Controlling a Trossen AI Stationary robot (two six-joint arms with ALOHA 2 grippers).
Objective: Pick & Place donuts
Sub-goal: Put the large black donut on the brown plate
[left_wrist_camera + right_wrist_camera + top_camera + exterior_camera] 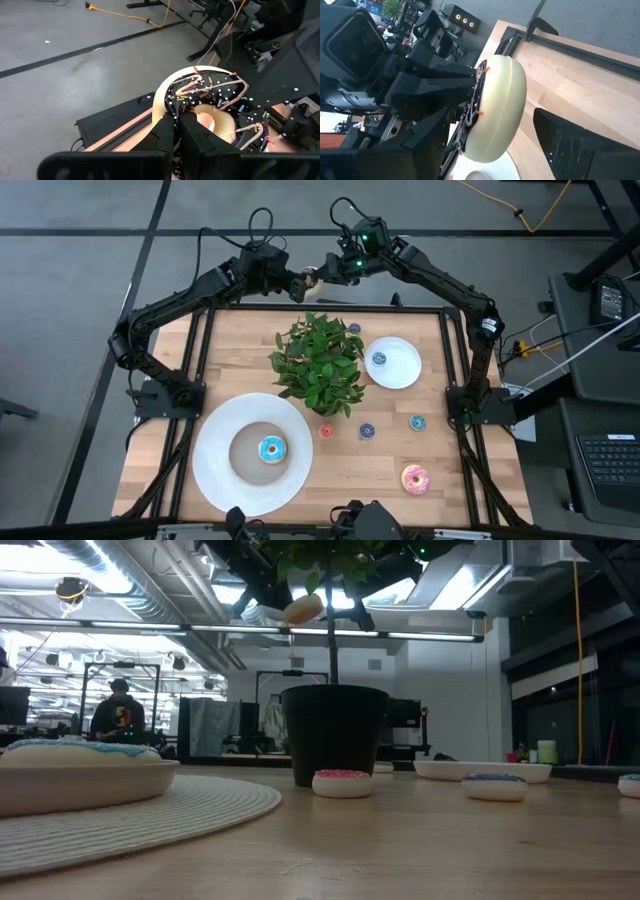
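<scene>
The wooden table (330, 470) carries, in order of size, a large white plate (222, 475) near the front left, a potted plant (320, 363) at the centre, and a small white plate (405, 370) to the right of the plant. A shallow dish on the large plate holds the light-blue-frosted donut (271, 449). The pink-frosted donut (415, 478) lies on bare wood near the front right corner. Five tiny donuts are visible — a red one (327, 431) and a dark blue one (367, 431) in front of the plant, a teal one (416, 421) farther right, a blue one (379, 359) on the small plate, and another blue one just behind that plate. Both arms are raised above the far edge of the table, behind the plant. The left gripper (303, 284) has its fingers pressed together on the chocolate-brown donut (210, 107), pinching the ring's rim and holding it on edge in the air. The right gripper (335, 268) is just beside that donut, its fingers spread on either side of the cream-coloured underside — no contact can be confirmed.
</scene>
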